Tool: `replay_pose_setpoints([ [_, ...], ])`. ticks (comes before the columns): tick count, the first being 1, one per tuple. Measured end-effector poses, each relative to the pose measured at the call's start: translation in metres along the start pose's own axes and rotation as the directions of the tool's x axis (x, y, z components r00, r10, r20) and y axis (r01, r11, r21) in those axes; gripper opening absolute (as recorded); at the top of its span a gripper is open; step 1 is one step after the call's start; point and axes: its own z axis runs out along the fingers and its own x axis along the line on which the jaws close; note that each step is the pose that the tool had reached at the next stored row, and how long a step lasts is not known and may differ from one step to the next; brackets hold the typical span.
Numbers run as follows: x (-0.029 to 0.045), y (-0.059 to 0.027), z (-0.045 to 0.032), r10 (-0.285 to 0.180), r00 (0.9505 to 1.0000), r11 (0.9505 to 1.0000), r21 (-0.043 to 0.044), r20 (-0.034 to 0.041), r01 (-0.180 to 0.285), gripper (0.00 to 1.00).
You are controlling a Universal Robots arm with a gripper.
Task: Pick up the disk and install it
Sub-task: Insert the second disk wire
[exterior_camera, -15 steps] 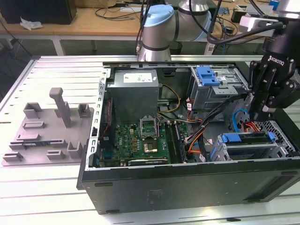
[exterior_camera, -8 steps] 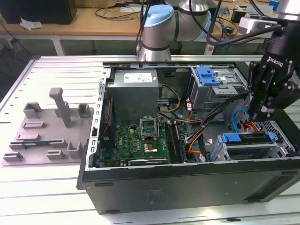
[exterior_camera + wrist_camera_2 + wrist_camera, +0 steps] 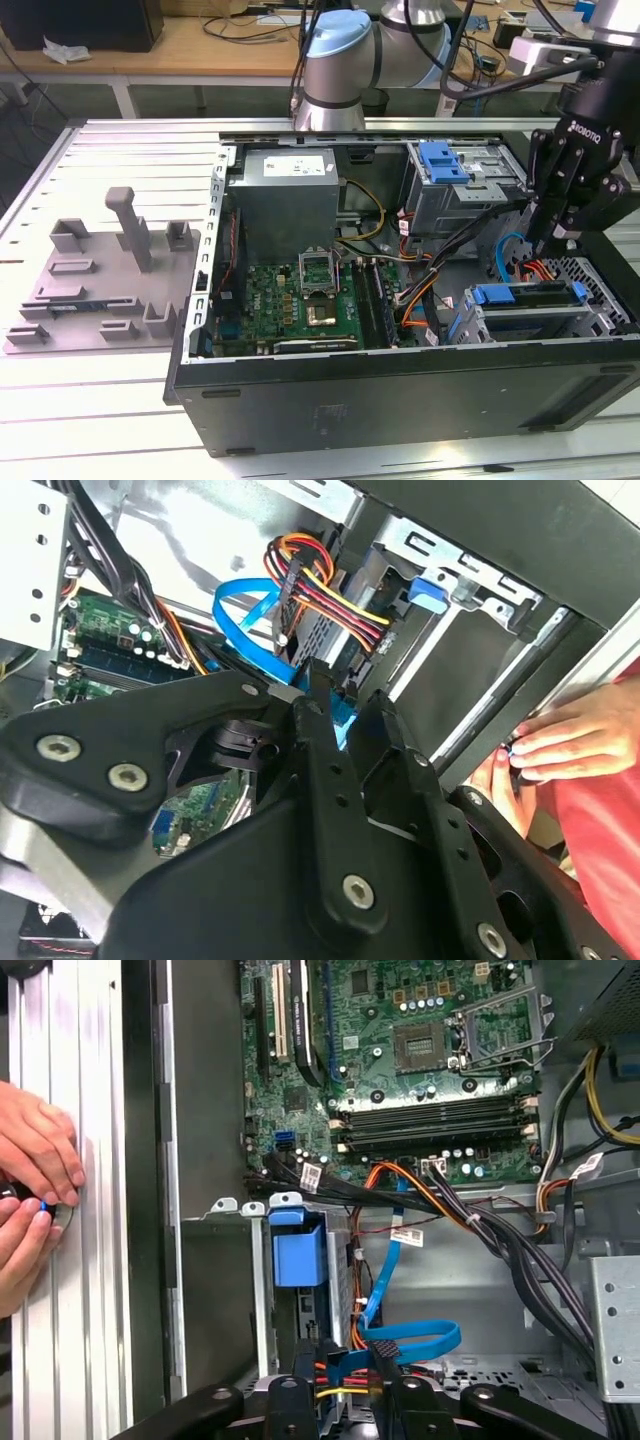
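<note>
Sitting in the drive cage of the open black computer case (image 3: pixel 400 385), the silver disk in its blue plastic carrier (image 3: pixel 520 296) lies just below my black gripper (image 3: pixel 560 225). My fingers (image 3: pixel 325 750) are partly open; blue and orange cables (image 3: pixel 410 1345) run beside them. Beyond the case wall, a person's hands (image 3: pixel 30 1190) rest on the aluminium table (image 3: pixel 110 150).

Exterior view high, facing open computer case (image 3: pixel 400 300), both wrist views close inside, sharing drive bay (image 3: pixel 300 1250)
</note>
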Motion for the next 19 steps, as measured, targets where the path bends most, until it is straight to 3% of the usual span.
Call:
replay_pose_setpoints([
  [1, 0.0, 0.0, 0.0001, 0.001, 1.0, 1.0, -0.0004, 0.0023, -0.001, 0.35],
  [3, 0.0, 0.0, 0.0001, 0.003, 1.0, 1.0, -0.001, 0.0051, -0.003, 0.2],
  [5, 0.0, 0.0, 0.0001, 0.005, 1.0, 1.0, -0.0016, 0.0062, -0.005, 0.16],
  [17, 0.0008, 0.0008, 0.0003, 0.006, 0.9999, 1.0, -0.002, 0.0091, -0.006, 0.16],
  [18, 0.0015, 0.0015, 0.0005, 0.006, 0.9999, 1.0, -0.0014, 0.0122, -0.006, 0.16],
  [19, 0.0027, 0.0029, 0.0007, 0.005, 0.9997, 1.0, 0.0003, 0.0233, -0.005, 0.16],
])
